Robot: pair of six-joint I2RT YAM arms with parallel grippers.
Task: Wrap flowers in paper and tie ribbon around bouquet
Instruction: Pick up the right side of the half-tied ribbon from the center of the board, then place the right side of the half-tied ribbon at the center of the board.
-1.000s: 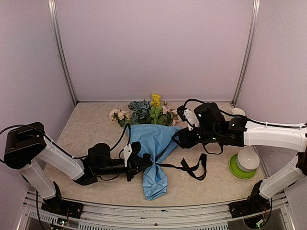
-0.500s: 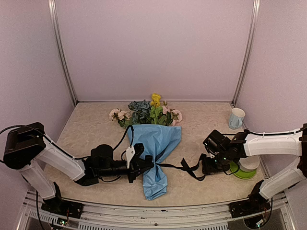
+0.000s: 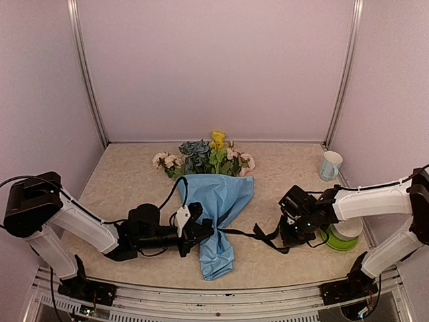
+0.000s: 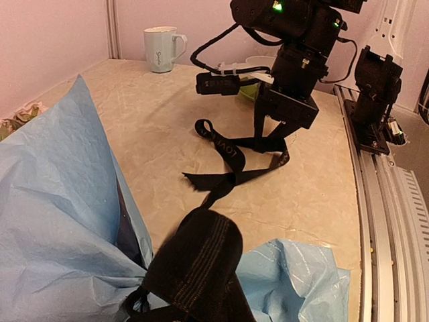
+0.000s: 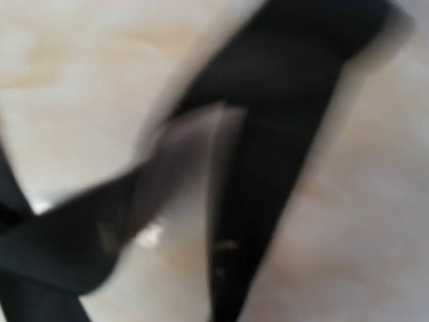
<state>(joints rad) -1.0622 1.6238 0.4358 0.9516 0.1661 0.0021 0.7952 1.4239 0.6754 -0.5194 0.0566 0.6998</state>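
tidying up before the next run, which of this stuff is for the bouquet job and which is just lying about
For the job:
- flowers, at the far end of the wrap
- light blue paper, gathered around the stems
- black ribbon, trailing to the right of the paper

Just lying about:
- pale mug, far right corner
- green saucer, near right
- white cup sitting on that saucer

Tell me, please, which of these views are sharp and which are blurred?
Top external: evenly lit, sharp, soft shadows only. Left wrist: crisp on the ribbon and mug, no glare. Right wrist: badly blurred, ribbon strands filling the frame.
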